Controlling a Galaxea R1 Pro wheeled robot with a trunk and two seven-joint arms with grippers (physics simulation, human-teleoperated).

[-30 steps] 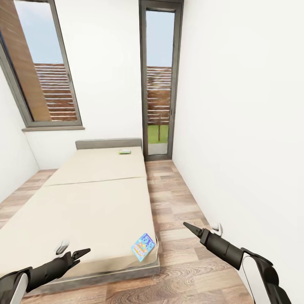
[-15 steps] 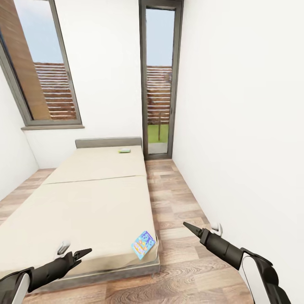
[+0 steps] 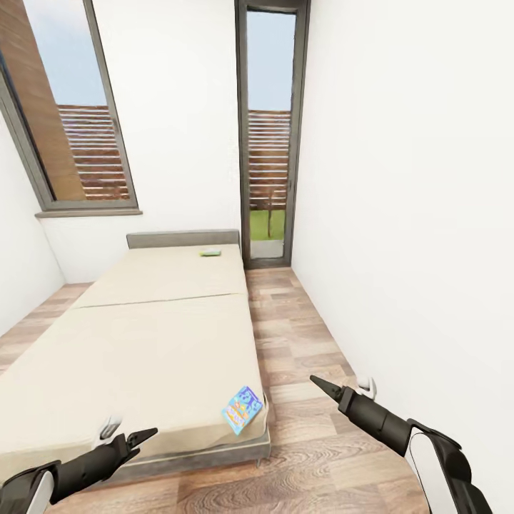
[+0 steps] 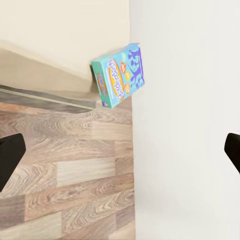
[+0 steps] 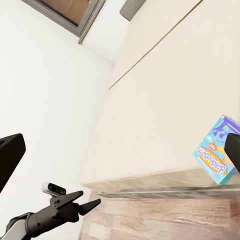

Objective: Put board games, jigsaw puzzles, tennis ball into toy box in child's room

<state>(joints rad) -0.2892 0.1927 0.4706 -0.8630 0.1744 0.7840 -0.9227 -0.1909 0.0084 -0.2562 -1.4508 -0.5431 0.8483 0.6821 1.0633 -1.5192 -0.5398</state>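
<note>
Head view: I saw a blue game (image 3: pixel 242 409) on the bed's (image 3: pixel 143 343) near corner, between my left gripper (image 3: pixel 140 437) and right gripper (image 3: pixel 321 386), both empty, fingers apart. A green game (image 3: pixel 210 252) lay by the headboard (image 3: pixel 183 238).

Floor (image 3: pixel 300 335) is wood-look planks, brown-grey grain, slight sheen. The bed (image 3: pixel 143 335) has a matt beige cloth top, smooth with barely a wrinkle, on a dull grey frame. The board game (image 3: pixel 242 410) at its 5 o'clock corner looks like printed cardboard, bright and a bit glossy. Another small box (image 3: pixel 210 253) up at 12 o'clock is too tiny to judge. Walls (image 3: pixel 400 214) are flat matt white. Window frames (image 3: pixel 86 211) read as grey painted metal. Both grippers, left (image 3: pixel 135 439) and right (image 3: pixel 323 387), are matt black plastic-ish.
</note>
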